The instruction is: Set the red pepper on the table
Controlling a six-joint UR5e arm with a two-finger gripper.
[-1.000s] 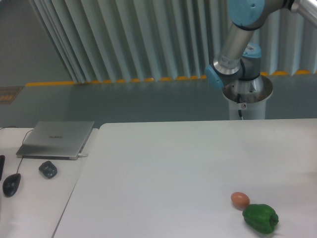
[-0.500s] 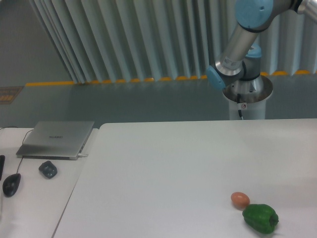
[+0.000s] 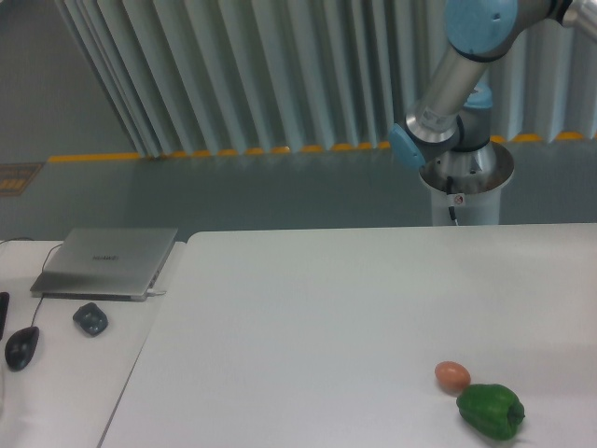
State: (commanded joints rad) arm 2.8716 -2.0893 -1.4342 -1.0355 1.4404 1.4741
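On the table (image 3: 308, 317), egg (image 3: 452, 375) touching green pepper (image 3: 490, 411)

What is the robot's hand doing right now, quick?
Gripper: out of the picture, so open, shut or holding cannot be told. Only the arm shows.

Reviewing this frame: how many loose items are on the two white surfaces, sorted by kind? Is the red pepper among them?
Peppers: 1, the green pepper
Eggs: 1, the egg
Laptops: 1, the grey laptop
Mice: 1, the dark mouse
Small dark objects: 2
Total: 6
No red pepper or pincer is in view.
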